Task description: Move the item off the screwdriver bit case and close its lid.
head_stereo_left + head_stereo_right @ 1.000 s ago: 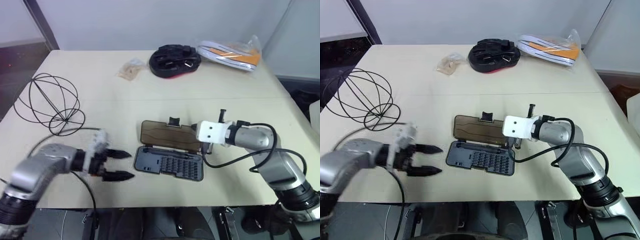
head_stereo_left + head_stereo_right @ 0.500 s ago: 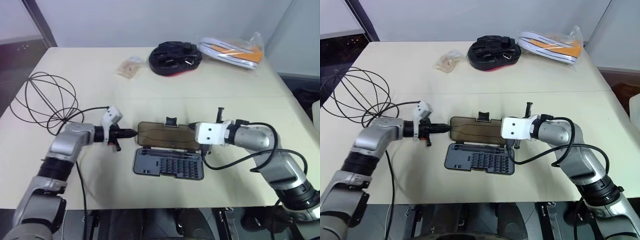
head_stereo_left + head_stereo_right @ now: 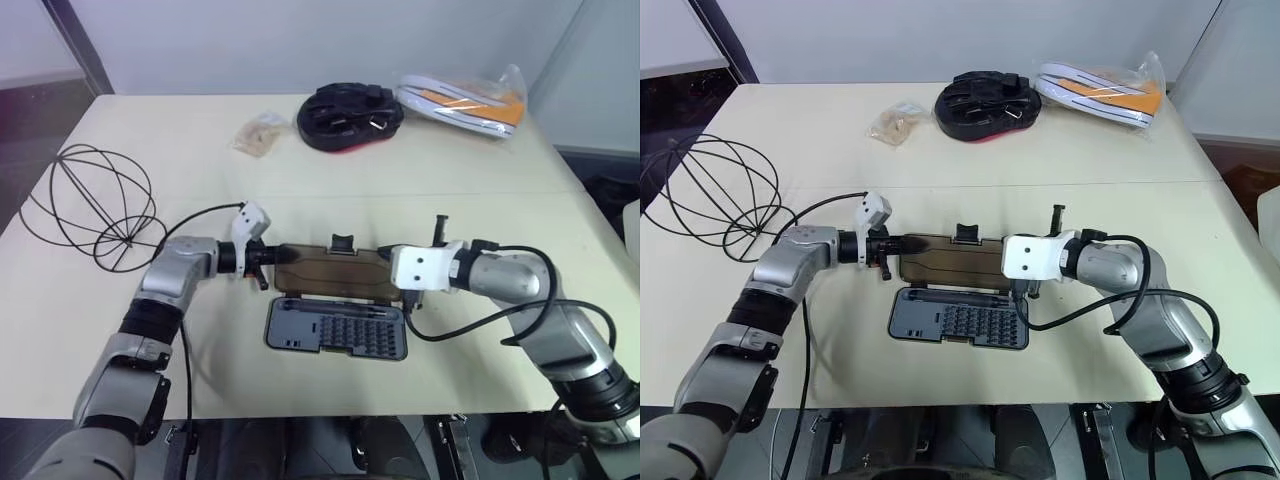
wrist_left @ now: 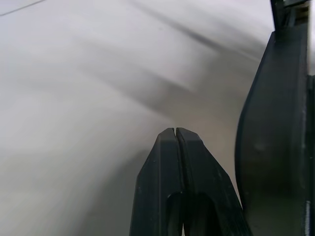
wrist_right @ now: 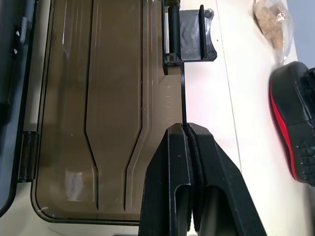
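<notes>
Both grippers are clenched, the left one empty and the right one pinching the lid's edge, at opposite ends of the lid [image 3: 335,272], wire ball [image 3: 92,208] already well off the case [image 3: 336,327], so uneven pushing could skid it instead of shutting it.

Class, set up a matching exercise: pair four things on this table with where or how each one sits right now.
Things:
1. black wire-hoop ball frame
2. translucent smoky-brown lid
3. grey bit tray
4. left gripper

States:
A. jaws shut, tips at the lid's short edge
B. open, raised off the table
C. bits exposed, nearest the robot
D. off the case, near the table's left edge

Pairs: 1-D, 2-B, 3-C, 4-A
</notes>
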{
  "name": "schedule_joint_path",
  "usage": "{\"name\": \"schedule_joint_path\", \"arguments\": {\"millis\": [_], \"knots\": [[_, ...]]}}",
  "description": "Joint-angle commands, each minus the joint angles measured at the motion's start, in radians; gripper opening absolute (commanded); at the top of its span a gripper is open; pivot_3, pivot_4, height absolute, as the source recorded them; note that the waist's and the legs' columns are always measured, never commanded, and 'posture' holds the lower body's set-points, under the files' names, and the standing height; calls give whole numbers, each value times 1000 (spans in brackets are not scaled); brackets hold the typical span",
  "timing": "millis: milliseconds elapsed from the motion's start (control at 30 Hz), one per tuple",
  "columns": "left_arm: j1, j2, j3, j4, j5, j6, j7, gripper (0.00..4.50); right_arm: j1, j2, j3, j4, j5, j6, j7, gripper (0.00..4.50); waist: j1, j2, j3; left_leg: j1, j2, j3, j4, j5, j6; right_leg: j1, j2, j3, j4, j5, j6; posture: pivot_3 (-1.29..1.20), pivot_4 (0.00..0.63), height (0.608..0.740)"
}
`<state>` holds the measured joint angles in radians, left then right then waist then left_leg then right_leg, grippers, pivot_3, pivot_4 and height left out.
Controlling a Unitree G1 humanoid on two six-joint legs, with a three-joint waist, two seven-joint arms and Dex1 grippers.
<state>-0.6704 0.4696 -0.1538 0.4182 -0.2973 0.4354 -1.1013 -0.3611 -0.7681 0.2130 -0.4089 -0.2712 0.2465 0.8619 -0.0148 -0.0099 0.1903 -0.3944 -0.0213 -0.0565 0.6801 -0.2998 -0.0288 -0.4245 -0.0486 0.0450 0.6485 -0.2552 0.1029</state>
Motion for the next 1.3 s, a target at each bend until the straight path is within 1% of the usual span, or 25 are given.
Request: {"name": "schedule_joint_path", "arguments": {"millis": [33, 100, 200, 333, 367, 467, 500, 567, 600, 700, 767, 867, 1033, 1167, 1300], "knots": [[-6, -3, 24, -48, -22, 13, -16, 0, 0, -7, -40, -57, 11, 3, -6, 269, 1, 0, 0, 0, 0, 0, 0, 0, 0, 0, 0, 0, 0, 0, 0, 0, 150, 740], [-9, -4, 25, -45, -17, 13, -21, 0, 0, -6, -48, -65, 18, 11, -8, 874, 2, 0, 0, 0, 0, 0, 0, 0, 0, 0, 0, 0, 0, 0, 0, 0, 150, 740], [-13, -4, 24, -34, -12, 7, -29, 0, 3, -14, -60, -88, 29, 23, 2, 2400, 2, 0, 0, 0, 0, 0, 0, 0, 0, 0, 0, 0, 0, 0, 0, 0, 150, 740], [-18, -6, 22, -21, -5, -3, -41, 0, 5, -14, -97, -139, 85, 73, 28, 4399, 2, 0, 0, 0, 0, 0, 1, 0, 0, 0, 0, 0, 0, 0, 0, 0, 150, 740], [-21, -8, 19, -17, -2, -11, -45, 0, 9, -15, -130, -175, 143, 122, 54, 4466, 2, 0, 0, 0, 0, 0, 1, 0, 0, 0, 0, 0, 0, 0, 0, 0, 150, 740], [-30, -15, 18, -7, 3, -20, -54, 0, 22, -21, -225, -259, 287, 255, 110, 4466, 5, 0, 0, 0, 0, 0, 1, 0, 0, 0, 0, 0, 0, 0, 0, 0, 150, 740], [-38, -18, 19, -5, 1, -26, -61, 0, 49, -34, -313, -303, 396, 312, 161, 4466, 5, 0, 0, 0, 0, 0, 1, 0, 0, 0, 0, 0, 0, 0, 0, 0, 150, 740], [-58, -20, 23, -2, -4, -39, -82, 0, 125, -75, -538, -364, 632, 464, 279, 4466, 15, 0, 0, -1, 0, -2, 1, 0, 0, 1, -1, -1, 0, 0, 0, 0, 150, 740], [-67, -20, 27, 0, -8, -41, -91, 0, 168, -97, -620, -377, 704, 502, 323, 4466, 21, -1, 0, -1, 0, -2, 1, 0, 1, 2, -1, -1, -1, 0, 0, 0, 150, 740], [-83, -15, 39, -5, -19, -39, -110, 0, 263, -145, -757, -386, 843, 593, 372, 4466, 26, -1, 0, 0, 0, -2, 2, -1, 1, 3, -1, -1, -1, 0, 0, 0, 150, 740], [-89, -7, 47, -23, -29, -30, -127, 0, 316, -160, -827, -388, 926, 647, 380, 4466, 25, -1, 0, 2, 0, -1, 2, -1, 1, 5, -1, -1, -1, 0, 0, 0, 150, 740], [-77, 17, 44, -93, -52, 10, -172, 0, 391, -166, -860, -382, 961, 655, 355, 4466, 20, -1, 0, 3, 1, -1, 2, -1, 1, 6, 0, -1, -1, 0, 0, 0, 150, 740], [-4, 68, 10, -238, -76, 71, -223, 0, 479, -155, -906, -374, 1038, 649, 339, 4466, 18, 0, 0, 3, 1, -1, 2, -1, 1, 6, 0, 0, 0, 0, 0, 0, 150, 740], [68, 128, -8, -335, -75, 62, -262, 0, 509, -163, -957, -346, 1092, 657, 317, 4466, 19, 0, 0, 4, 1, -1, 2, -1, 1, 6, 0, 0, 0, 0, 0, 0, 150, 740], [131, 193, -21, -408, -62, 28, -292, 0, 544, -173, -961, -309, 1072, 615, 313, 4466, 22, 0, 0, 4, 1, -1, 2, -1, 1, 6, 0, 0, -1, 0, 0, 0, 150, 740]]}}
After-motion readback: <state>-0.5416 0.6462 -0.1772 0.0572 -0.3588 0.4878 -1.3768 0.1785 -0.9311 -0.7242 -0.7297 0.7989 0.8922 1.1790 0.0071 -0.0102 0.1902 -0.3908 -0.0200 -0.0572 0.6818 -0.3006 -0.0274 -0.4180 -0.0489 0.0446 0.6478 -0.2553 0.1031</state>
